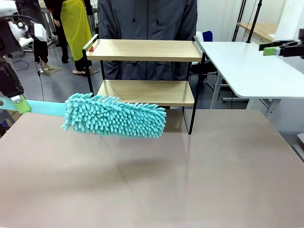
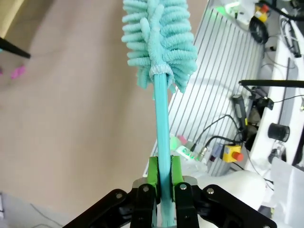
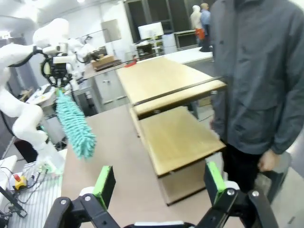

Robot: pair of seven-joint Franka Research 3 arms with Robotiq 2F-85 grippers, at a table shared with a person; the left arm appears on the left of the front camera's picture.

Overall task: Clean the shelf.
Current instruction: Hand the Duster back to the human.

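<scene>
The shelf (image 1: 145, 50) stands at the table's far edge, two light wooden boards on a thin black frame; the right wrist view shows the shelf (image 3: 175, 137) from the side. A teal fluffy duster (image 1: 114, 115) hovers over the table just in front of the lower board, its handle running left. My left gripper (image 2: 163, 173) is shut on the duster's teal handle (image 2: 161, 123); in the front view that gripper (image 1: 18, 104) sits at the left edge. My right gripper (image 3: 159, 183) stands open and high at the right, well clear of the shelf's end, also seen as green pads (image 1: 271, 49).
A person in a dark grey jacket (image 1: 147, 19) stands right behind the shelf. A white table (image 1: 251, 66) lies at the back right. The brown tabletop (image 1: 156, 180) spreads bare in front of the shelf. A small red item (image 1: 90, 48) sits at the top board's left rail.
</scene>
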